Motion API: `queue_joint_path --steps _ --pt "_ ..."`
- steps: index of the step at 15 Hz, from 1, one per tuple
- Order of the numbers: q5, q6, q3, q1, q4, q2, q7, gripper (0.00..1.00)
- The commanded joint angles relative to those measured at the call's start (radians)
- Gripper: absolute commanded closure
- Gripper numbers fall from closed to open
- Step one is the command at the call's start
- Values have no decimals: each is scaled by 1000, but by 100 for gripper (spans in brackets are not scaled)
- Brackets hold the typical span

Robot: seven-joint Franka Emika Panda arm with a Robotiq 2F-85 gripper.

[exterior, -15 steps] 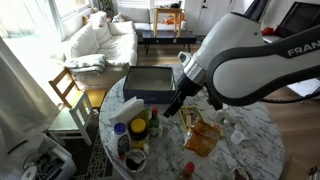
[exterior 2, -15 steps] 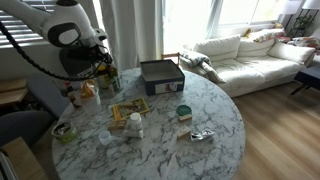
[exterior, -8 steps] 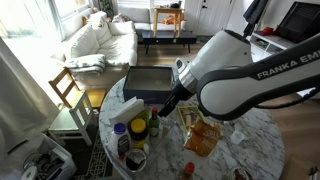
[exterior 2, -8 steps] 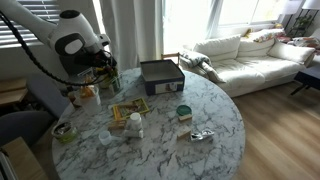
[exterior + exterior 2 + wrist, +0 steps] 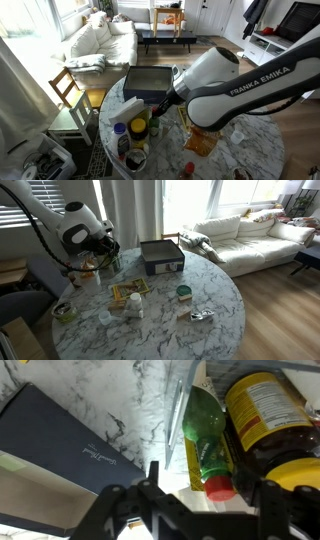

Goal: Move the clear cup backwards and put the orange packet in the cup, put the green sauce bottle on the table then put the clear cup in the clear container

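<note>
Your gripper (image 5: 210,495) is over the clear container (image 5: 180,405), jaws spread, nothing pinched. In the wrist view the green sauce bottle (image 5: 203,430) sits inside the container, its red cap (image 5: 220,487) pointing toward the gripper and lying between the two fingers. There's a visible gap between the bottle and the finger on the marble side; contact on the other side can't be judged. The yellow-capped jar (image 5: 265,410) is right beside the bottle, on the side away from the container wall. Beyond that wall you've got bare table (image 5: 120,390) and then the dark tray (image 5: 60,445). In both exterior views the gripper (image 5: 163,110) (image 5: 100,248) hangs low at the container (image 5: 115,115), which is near the table (image 5: 190,330) edge. The tray (image 5: 150,82) (image 5: 160,252) is close by on the sofa side. The bottle itself is visible in the first exterior view but hard to pick out in the second.
</note>
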Motion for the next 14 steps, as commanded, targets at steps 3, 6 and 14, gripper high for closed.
queue_joint_path --steps 3,6,14 --pt "57 20 41 -14 46 53 17 18" --pt "74 18 52 -17 58 61 14 43" --pt "45 -22 23 2 65 40 22 92"
